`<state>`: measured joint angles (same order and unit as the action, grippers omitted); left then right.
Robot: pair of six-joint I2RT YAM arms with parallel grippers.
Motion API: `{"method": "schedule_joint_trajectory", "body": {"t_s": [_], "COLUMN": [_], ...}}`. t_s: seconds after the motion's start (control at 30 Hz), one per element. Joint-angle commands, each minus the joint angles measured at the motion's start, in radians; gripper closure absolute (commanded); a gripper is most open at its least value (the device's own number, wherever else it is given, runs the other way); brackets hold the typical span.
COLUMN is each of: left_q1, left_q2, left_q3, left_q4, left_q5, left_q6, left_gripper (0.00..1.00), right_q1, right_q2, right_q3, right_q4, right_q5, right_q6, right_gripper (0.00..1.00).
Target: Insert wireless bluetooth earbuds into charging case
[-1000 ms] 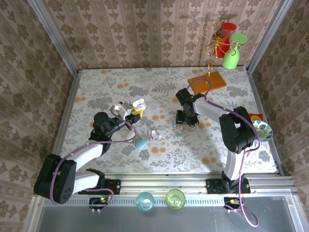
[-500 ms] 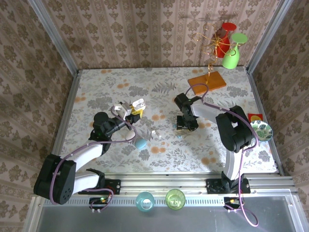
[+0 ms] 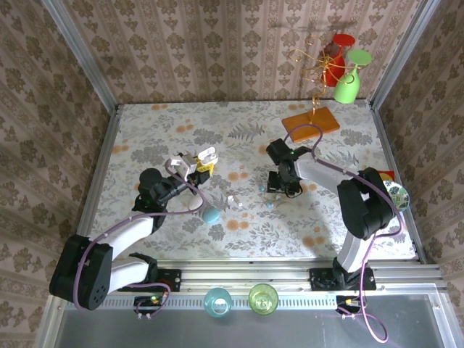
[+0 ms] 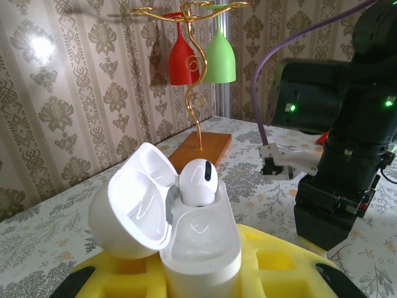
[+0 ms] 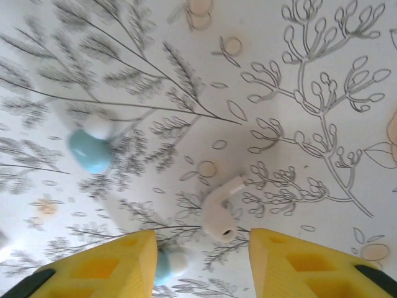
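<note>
Right arm (image 3: pixel 362 199) was re-posed against a second earlier: the elbow was swung out toward the right edge of the table (image 3: pixel 145 130), while the right gripper (image 3: pixel 281 187) was barely shifted near the table's middle. Left arm (image 3: pixel 127 232) was unchanged.

Step judged: pick-up of the white earbud (image 5: pixel 220 214) off the table. To be done well, the gripper should be lowered straight down with the bud centred in the gap and closed gently on the rounded body, not the stem, since a glossy bit this small could be squirted out sideways. The second teal earbud (image 5: pixel 166 261) should be kept out of the pinch.

Right yellow fingers (image 5: pixel 118 264) were held partly apart with nothing gripped. The white earbud was seen lying on the table between them, nearer the right one, stem pointed away. The second teal earbud was just beside the left finger's inner edge. Another teal earbud (image 5: pixel 92 154) was left well apart.

Left gripper (image 3: pixel 197 165) was clamped on the charging case (image 4: pixel 201 245), lid open, held up above the table toward the left side. One seated earbud (image 4: pixel 198 180) was already in a socket; the other socket appeared empty.
</note>
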<state>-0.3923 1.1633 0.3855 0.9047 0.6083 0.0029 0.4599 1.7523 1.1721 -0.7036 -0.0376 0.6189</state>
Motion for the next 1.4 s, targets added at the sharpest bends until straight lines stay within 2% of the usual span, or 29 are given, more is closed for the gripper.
{"method": "schedule_joint_trajectory", "body": {"t_s": [0.0,0.1,0.23,0.33,0.6,1.13,1.2,1.37], "left_q1": [-0.005,-0.003,-0.003,-0.003,-0.003,-0.008,-0.008,-0.008], "left_q2": [-0.022,-0.023,-0.016,-0.017,-0.027,-0.016,-0.02,-0.03], "left_q3": [-0.004,-0.006,-0.003,-0.004,-0.002,-0.003,-0.007,-0.013], "left_q4": [0.002,-0.003,0.0,0.005,-0.005,0.022,0.02,0.017], "left_q5": [-0.001,-0.001,-0.001,-0.001,0.005,0.015,0.013,0.007], "left_q6": [0.025,0.029,0.03,0.028,0.026,0.022,0.022,0.026], "left_gripper": [1.0,1.0,1.0,1.0,1.0,1.0,1.0,1.0], "right_q1": [-0.015,-0.023,-0.023,-0.023,-0.024,-0.02,-0.016,0.019], "right_q2": [-0.017,0.007,0.055,0.077,0.14,-0.039,-0.048,-0.019], "right_q3": [-0.032,-0.008,0.039,0.053,0.056,-0.142,-0.142,-0.041], "right_q4": [0.043,0.021,0.02,0.041,0.057,0.054,0.048,-0.068], "right_q5": [-0.018,0.003,-0.062,-0.079,-0.113,-0.142,-0.13,0.022], "right_q6": [0.058,-0.02,-0.188,-0.241,-0.222,-0.141,-0.14,-0.183], "right_gripper": [0.56,0.56,0.55,0.54,0.54,0.52,0.52,0.52]}}
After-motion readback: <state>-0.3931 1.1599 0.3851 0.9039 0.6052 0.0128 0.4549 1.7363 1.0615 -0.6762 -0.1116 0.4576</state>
